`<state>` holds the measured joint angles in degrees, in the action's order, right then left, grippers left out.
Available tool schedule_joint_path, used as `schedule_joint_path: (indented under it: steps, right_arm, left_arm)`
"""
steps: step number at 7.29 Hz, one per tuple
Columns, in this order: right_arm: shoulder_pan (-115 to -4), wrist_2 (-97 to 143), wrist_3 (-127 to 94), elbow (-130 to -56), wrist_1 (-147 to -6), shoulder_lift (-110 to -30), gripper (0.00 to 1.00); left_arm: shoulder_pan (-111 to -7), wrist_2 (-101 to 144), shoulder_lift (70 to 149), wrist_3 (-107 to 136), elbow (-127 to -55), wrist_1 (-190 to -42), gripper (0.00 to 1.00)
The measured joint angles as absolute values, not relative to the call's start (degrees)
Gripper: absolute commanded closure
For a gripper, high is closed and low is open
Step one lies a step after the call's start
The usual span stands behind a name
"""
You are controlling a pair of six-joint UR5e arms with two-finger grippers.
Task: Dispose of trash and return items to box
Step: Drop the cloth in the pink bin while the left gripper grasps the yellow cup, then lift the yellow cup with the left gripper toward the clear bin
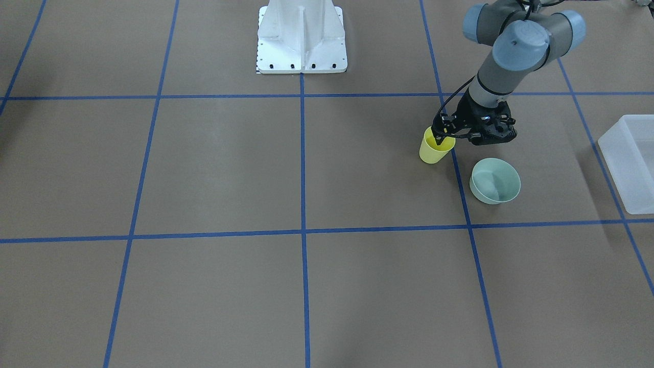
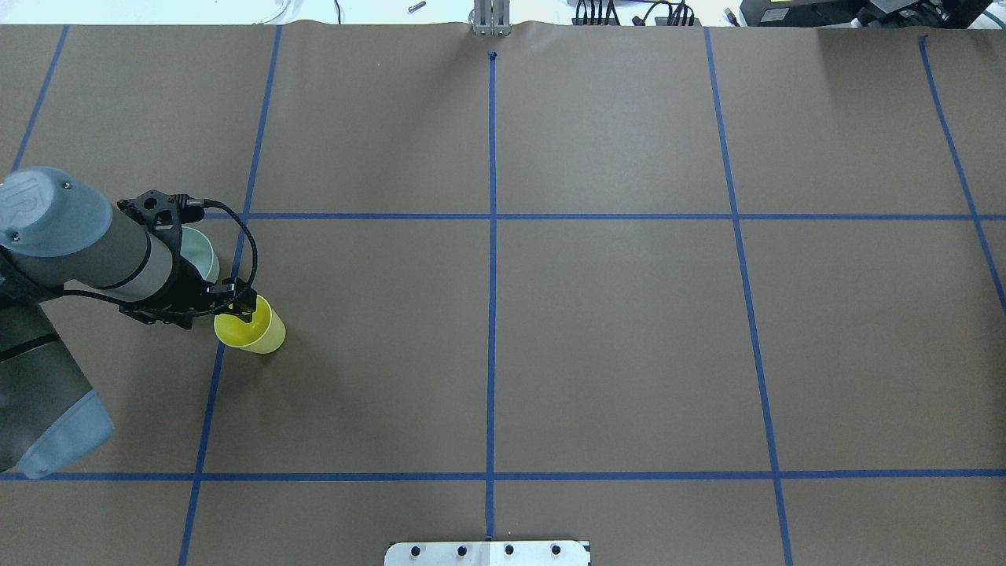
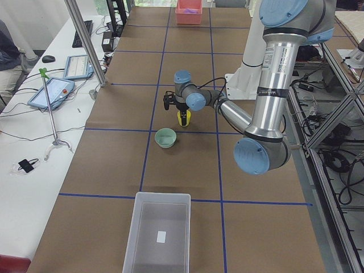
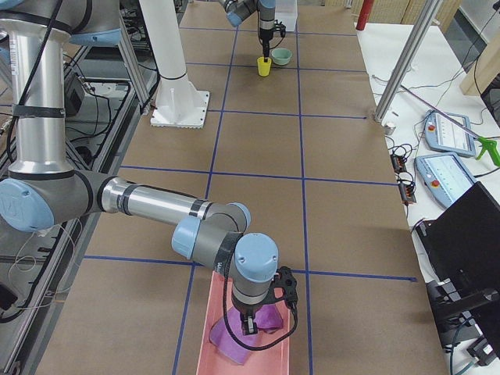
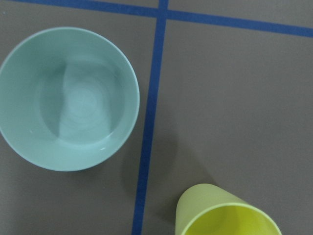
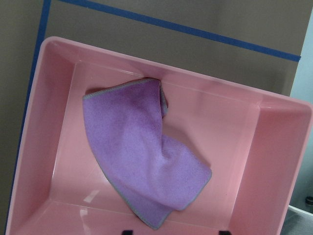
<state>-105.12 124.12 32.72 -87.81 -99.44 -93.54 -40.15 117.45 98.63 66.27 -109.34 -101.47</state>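
Mint bowl (image 1: 494, 180) sits just beside yellow cup (image 1: 434, 149).

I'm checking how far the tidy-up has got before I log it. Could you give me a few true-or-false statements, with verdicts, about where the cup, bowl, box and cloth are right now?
1. The yellow cup is already inside the box. False: it stands on the table at the left gripper, and the box holds no cup.
2. The mint bowl is empty. True.
3. The mint bowl and the yellow cup touch. False: they stand apart, with a blue tape line between them.
4. The purple cloth lies in the pink bin. True.
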Motion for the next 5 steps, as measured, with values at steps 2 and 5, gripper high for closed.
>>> schedule_joint_path:
  steps: [2, 5]
  right_arm:
    - [-105.12, 124.18, 32.42, -87.76, -98.62, -93.05, 0.0]
    - [-104.73, 125.51, 31.39, -89.19, -98.62, -91.61, 0.0]
  left_arm:
    - [-40.09, 117.42, 98.63, 66.33, -109.19, -101.43, 1.0]
    - [-40.16, 118.43, 98.84, 66.21, -110.17, -101.29, 1.0]
